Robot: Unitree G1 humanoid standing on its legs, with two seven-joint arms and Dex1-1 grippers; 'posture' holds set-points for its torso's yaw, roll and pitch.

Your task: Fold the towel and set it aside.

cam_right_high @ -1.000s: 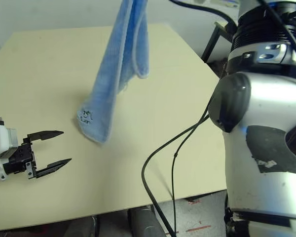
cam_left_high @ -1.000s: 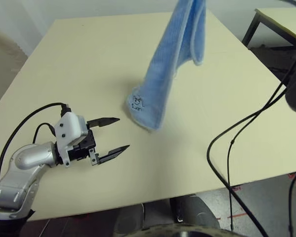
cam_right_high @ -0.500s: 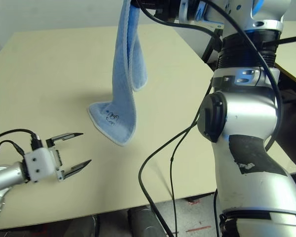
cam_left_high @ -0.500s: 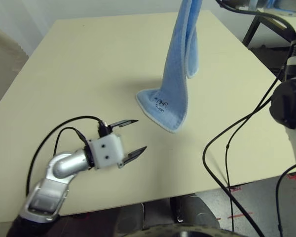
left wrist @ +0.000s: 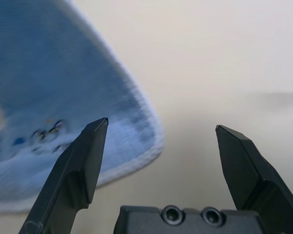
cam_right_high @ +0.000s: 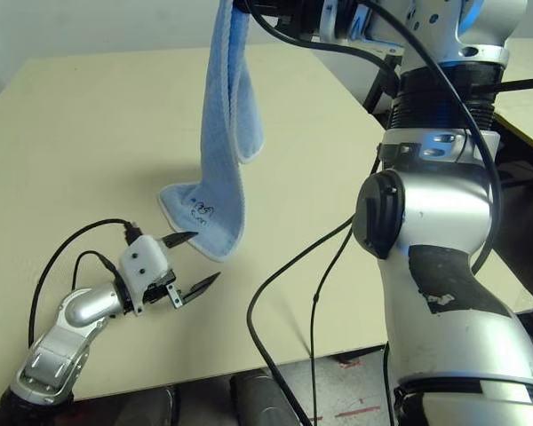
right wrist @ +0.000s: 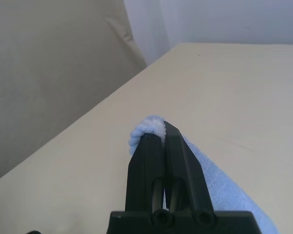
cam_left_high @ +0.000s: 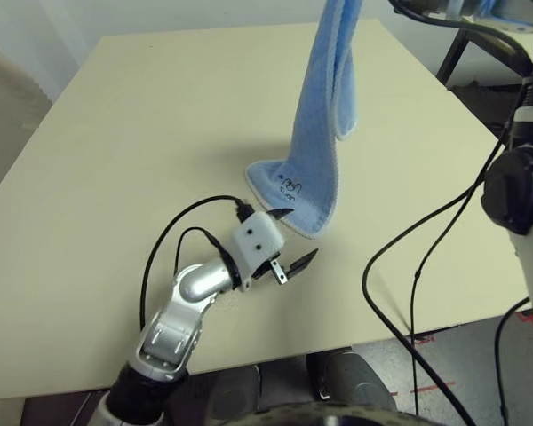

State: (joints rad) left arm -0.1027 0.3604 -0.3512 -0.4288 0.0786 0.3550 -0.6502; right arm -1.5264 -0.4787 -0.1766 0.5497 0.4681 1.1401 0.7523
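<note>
Towel (cam_left_high: pixel 315 151) hangs lengthwise from your right tool (right wrist: pixel 158 134), pinched shut on its top; your wide-spread left tool (cam_left_high: pixel 289 240) sits just beside its low logo corner on the surface (cam_left_high: pixel 142 133).

One towel (cam_left_high: pixel 315 151) (light blue), two tables (cam_left_high: pixel 142 133), two end effectors (cam_left_high: pixel 295 240) (right wrist: pixel 158 141)

It looked like a robotics lab or test room. A plain cream bench (cam_left_high: pixel 160 115) stood before bare pale walls (right wrist: pixel 224 19), loose black cables (cam_left_high: pixel 409 293) hung past its edge, red tape marks (cam_left_high: pixel 426 337) lay on the grey floor, and a second table (cam_left_high: pixel 506 35) stood behind.
</note>
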